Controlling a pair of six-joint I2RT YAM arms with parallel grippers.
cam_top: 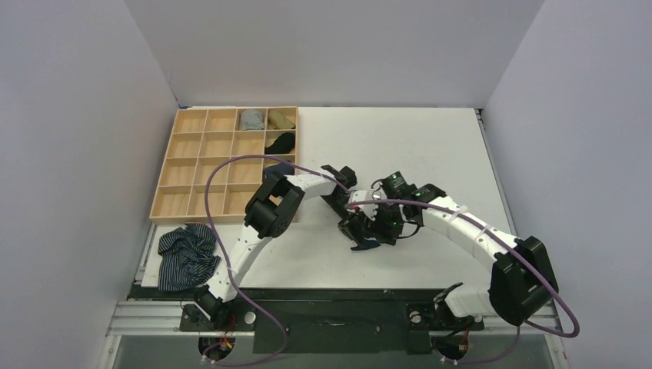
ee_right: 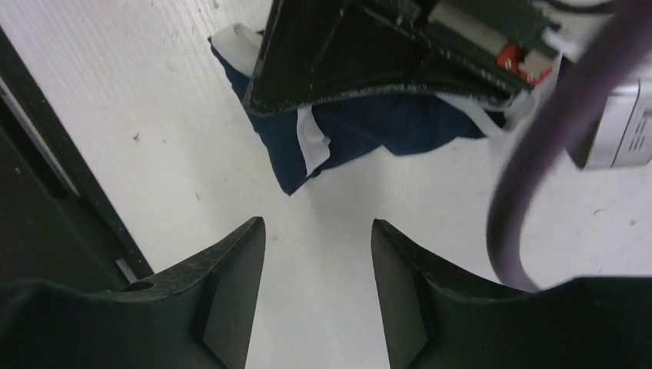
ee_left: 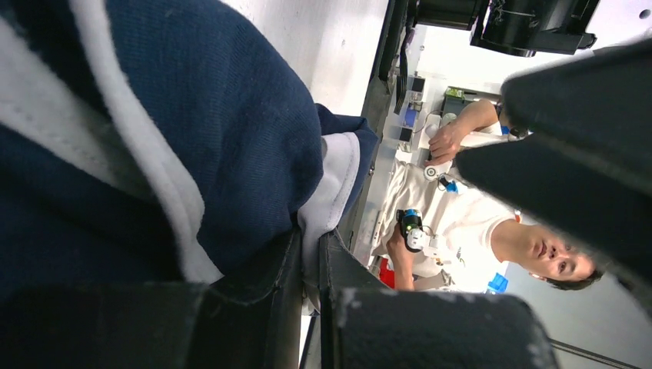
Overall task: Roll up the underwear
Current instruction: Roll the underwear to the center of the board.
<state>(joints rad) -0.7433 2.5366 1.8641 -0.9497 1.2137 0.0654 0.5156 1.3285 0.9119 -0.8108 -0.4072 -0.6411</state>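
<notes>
Underwear (ee_right: 361,131) in left pincer (ee_left: 310,240), outside wooden tray (cam_top: 207,110)

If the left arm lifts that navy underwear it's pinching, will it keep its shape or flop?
Likely flops: the underwear is soft, bunched fabric, folds sagging around the left gripper. Probably light, being thin cloth. The bundle may unroll, since only its white trim looks pinched.

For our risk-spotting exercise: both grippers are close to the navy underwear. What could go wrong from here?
1. The left gripper pinches only a thin fold of the underwear near its white trim; it may slip out.
2. The purple cable hangs beside the open right gripper and could snag.
</notes>
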